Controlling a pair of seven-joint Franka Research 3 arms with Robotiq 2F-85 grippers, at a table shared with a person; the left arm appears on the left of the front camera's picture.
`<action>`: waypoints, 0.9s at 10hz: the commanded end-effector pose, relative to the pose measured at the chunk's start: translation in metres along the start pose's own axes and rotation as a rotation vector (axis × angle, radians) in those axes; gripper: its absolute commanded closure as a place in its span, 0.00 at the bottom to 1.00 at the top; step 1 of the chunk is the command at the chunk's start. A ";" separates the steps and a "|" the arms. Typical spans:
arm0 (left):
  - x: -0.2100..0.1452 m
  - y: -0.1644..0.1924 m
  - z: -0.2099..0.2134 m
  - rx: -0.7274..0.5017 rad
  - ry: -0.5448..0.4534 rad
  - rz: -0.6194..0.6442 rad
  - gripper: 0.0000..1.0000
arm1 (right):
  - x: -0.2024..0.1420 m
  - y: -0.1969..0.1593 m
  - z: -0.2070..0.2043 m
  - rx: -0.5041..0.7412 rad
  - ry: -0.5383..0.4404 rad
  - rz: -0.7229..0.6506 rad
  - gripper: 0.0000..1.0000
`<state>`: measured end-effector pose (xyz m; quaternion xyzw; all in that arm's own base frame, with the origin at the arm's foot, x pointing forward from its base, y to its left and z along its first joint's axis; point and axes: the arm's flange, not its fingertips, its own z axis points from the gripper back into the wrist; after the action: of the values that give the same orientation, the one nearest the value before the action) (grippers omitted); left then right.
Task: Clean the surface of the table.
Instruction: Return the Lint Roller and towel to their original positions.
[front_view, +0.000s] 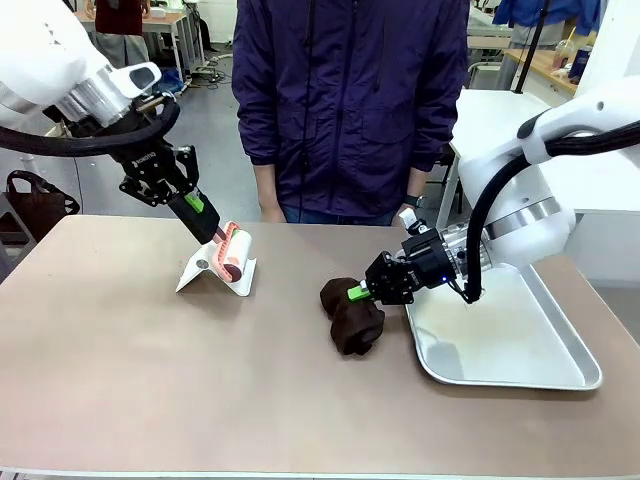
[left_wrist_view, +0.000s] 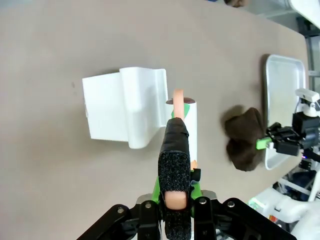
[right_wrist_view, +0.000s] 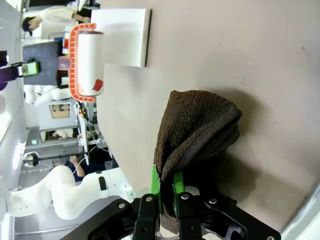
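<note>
Front view: the table (front_view: 150, 380) spans the foreground, a person (front_view: 350, 100) standing at its far edge. The left gripper (front_view: 207, 222) pinches a lint roller's handle (front_view: 232, 250) above a white stand (front_view: 215, 275); the right gripper (front_view: 357, 293) clamps a dark brown cloth (front_view: 352, 315) beside a metal tray (front_view: 510, 340).

Left wrist view: the roller's white drum (left_wrist_view: 192, 127) is partly hidden behind the fingers (left_wrist_view: 175, 170).

Right wrist view: the cloth (right_wrist_view: 195, 130) hangs folded between closed green pads (right_wrist_view: 156, 182).

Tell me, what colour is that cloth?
Dark brown cloth, clearest in the right wrist view.
</note>
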<state>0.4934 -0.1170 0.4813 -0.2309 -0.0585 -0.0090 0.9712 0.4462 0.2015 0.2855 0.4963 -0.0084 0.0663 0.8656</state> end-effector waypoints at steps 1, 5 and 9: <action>0.015 -0.012 -0.006 0.050 0.003 0.020 0.78 | -0.002 0.008 0.003 0.000 -0.004 0.020 0.89; 0.026 -0.014 -0.025 0.056 -0.022 0.024 0.78 | -0.002 0.008 0.003 0.000 -0.004 0.020 0.89; 0.024 -0.010 -0.043 0.066 -0.043 0.013 0.78 | -0.002 0.008 0.003 0.000 -0.004 0.020 0.89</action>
<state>0.5238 -0.1409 0.4519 -0.2107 -0.0655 -0.0044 0.9753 0.4459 0.2029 0.2896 0.4964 -0.0115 0.0703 0.8652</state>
